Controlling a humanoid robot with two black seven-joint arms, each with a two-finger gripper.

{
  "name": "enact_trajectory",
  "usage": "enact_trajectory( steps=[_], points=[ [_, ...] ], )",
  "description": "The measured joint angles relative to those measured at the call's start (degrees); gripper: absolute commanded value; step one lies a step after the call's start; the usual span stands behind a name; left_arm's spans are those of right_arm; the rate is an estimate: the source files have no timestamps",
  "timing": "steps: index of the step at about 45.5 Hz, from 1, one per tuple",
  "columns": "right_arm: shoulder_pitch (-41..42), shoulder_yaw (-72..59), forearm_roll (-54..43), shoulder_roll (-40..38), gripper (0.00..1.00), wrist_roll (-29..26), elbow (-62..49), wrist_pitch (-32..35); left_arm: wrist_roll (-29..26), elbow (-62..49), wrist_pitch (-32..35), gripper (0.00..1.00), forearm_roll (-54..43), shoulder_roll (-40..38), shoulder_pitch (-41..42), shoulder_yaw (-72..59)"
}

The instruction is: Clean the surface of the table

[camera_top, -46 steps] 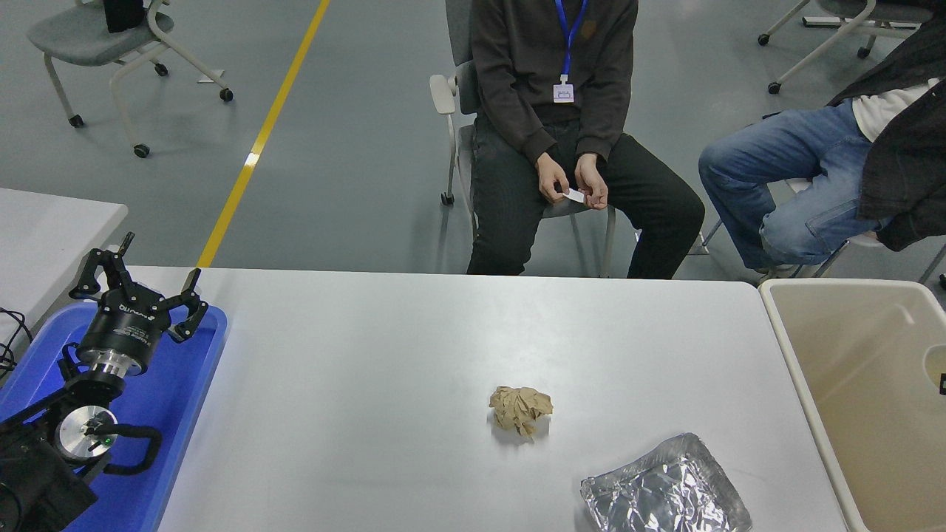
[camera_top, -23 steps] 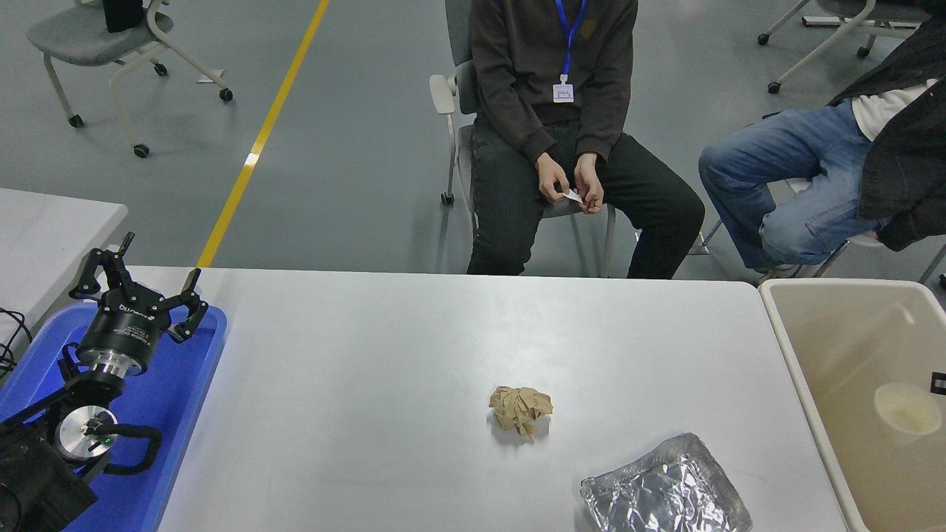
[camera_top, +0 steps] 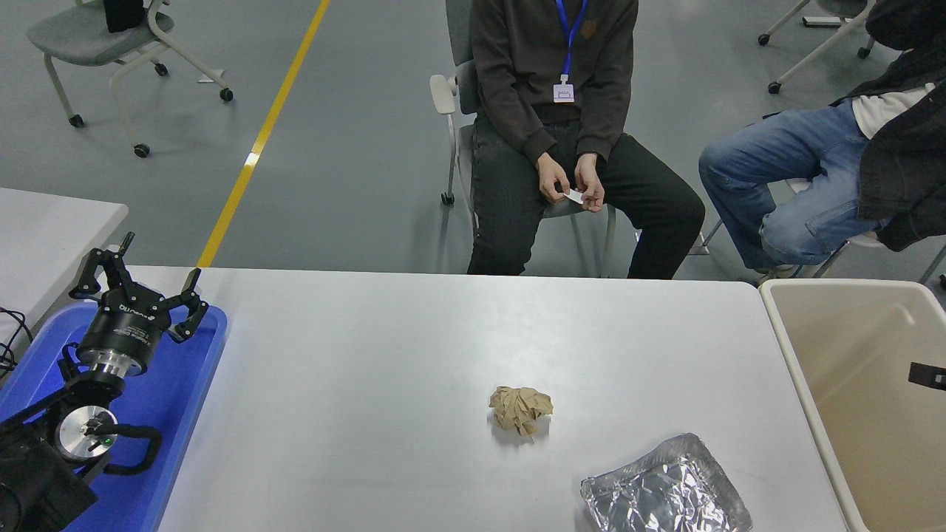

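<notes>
Head view, looking down over the worktop [camera_top: 384, 355], which fills the lower centre of the frame. Two pieces of litter are left on it: a crumpled brown paper ball [camera_top: 520, 410] at lower centre and a crushed foil tray [camera_top: 665, 488] at lower right, near the bottom edge and well apart from the ball.

I judge the clean-up partly done at most, since both pieces must still go into the beige bin [camera_top: 813, 414] standing against the worktop's right edge.

My left end effector [camera_top: 140, 284] is parked at lower left over the blue tray [camera_top: 188, 399], fingers spread, holding nothing. Of my right end effector [camera_top: 930, 375] only a small black sliver shows at the right edge over the bin; I cannot tell whether it is released or clenched.

Half a second earlier a pale cup was visible inside the bin beside that black sliver; it is no longer in view, and the sliver now reaches slightly further into the frame. The paper ball, foil tray and left arm have not moved. Two people sit beyond the far edge, at the top.
</notes>
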Motion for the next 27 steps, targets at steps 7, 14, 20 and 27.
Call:
enact_trajectory(
  steps=[7,14,20,27],
  points=[
    [0.0,-0.1,0.5,0.0,1.0,0.0,-0.8,0.1,0.0,0.0,0.0,1.0,0.0,0.0,0.0,0.0],
    [0.7,0.2,0.9,0.0,1.0,0.1,-1.4,-0.1,0.0,0.0,0.0,1.0,0.0,0.0,0.0,0.0],
    [1.3,0.1,1.7,0.1,1.0,0.1,-1.7,-0.1,0.0,0.0,0.0,1.0,0.0,0.0,0.0,0.0],
    [2.3,0.1,2.3,0.1,1.0,0.1,-1.8,0.1,0.0,0.0,0.0,1.0,0.0,0.0,0.0,0.0]
  ],
)
